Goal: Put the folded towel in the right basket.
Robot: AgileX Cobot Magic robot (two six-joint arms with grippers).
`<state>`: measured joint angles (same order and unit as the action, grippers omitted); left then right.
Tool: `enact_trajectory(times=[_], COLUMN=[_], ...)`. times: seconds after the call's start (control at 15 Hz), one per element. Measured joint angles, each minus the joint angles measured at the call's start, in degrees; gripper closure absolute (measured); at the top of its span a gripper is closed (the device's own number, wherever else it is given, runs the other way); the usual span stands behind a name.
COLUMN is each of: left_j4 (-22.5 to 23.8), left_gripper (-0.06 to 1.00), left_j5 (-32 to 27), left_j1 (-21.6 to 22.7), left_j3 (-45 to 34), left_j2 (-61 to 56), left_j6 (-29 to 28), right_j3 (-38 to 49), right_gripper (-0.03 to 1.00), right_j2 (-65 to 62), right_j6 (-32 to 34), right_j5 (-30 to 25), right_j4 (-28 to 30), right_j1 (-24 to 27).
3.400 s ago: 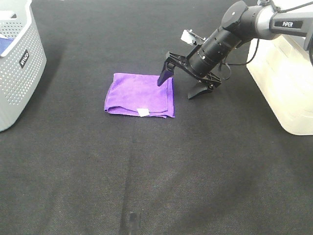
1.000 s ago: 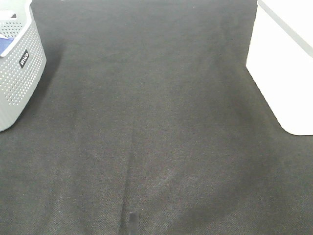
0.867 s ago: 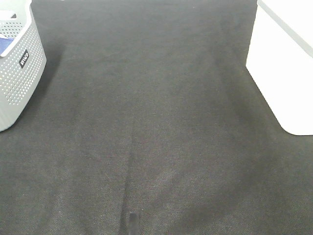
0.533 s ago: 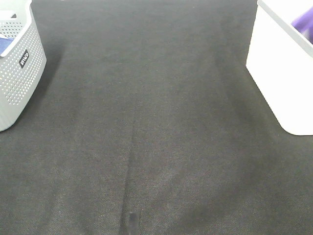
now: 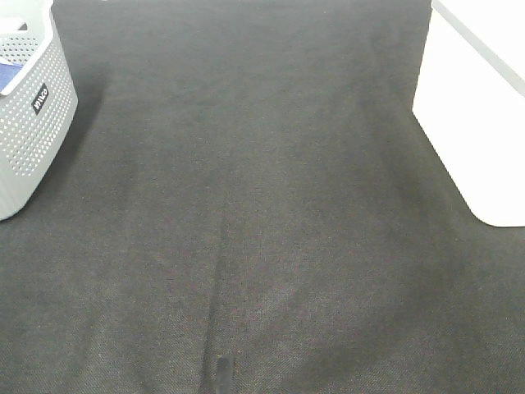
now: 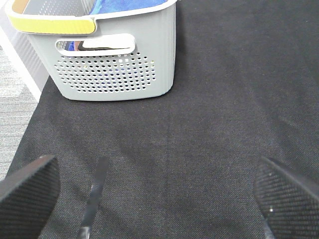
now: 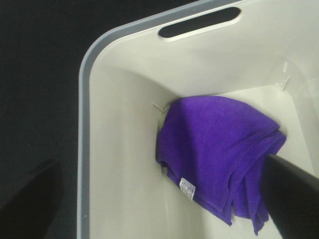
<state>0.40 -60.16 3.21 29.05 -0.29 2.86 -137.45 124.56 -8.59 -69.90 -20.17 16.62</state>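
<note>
The purple folded towel (image 7: pixel 214 144) lies loosely crumpled on the floor of the white right basket (image 7: pixel 84 99), against its wall, white tag showing. My right gripper (image 7: pixel 159 199) hangs above the basket, jaws wide apart and empty, clear of the towel. In the exterior high view only the right basket's outer wall (image 5: pixel 484 123) shows; the towel and both arms are out of that view. My left gripper (image 6: pixel 158 199) is open and empty, high over the dark mat in front of the grey basket.
A grey perforated basket (image 5: pixel 33 123) stands at the left edge; the left wrist view shows it (image 6: pixel 114 64) with a yellow rim and blue cloth (image 6: pixel 124 5) inside. A dark mat (image 5: pixel 246 205) covers the table between the baskets.
The towel has left the mat, where the right gripper stood at it. Half a second ago a purple patch showed over the right basket's rim; now it is out of the exterior view.
</note>
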Motion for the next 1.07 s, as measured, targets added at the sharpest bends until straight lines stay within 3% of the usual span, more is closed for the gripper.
enact_trajectory(times=[0.27, 0.53, 0.67, 0.87, 1.07], left_j4=[0.0, 0.0, 0.0, 0.0, 0.0], left_gripper=[-0.05, -0.05, -0.05, -0.05, -0.05], left_j5=[0.0, 0.0, 0.0, 0.0, 0.0], left_j1=[0.0, 0.0, 0.0, 0.0, 0.0], left_j3=[0.0, 0.0, 0.0, 0.0, 0.0], left_j2=[0.0, 0.0, 0.0, 0.0, 0.0], left_j6=[0.0, 0.0, 0.0, 0.0, 0.0], right_j3=[0.1, 12.4, 27.2, 55.7, 69.0], right_gripper=[-0.02, -0.02, -0.02, -0.02, -0.02], right_j2=[-3.4, -14.2, -23.9, -49.0, -64.5], right_j6=[3.8, 5.4, 6.5, 6.7, 6.5], right_j5=[0.0, 0.1, 0.6, 9.3, 10.0], right_j4=[15.5, 18.7, 19.4, 20.2, 20.2], right_j1=[-12.3, -15.9, -15.9, -15.8, -15.8])
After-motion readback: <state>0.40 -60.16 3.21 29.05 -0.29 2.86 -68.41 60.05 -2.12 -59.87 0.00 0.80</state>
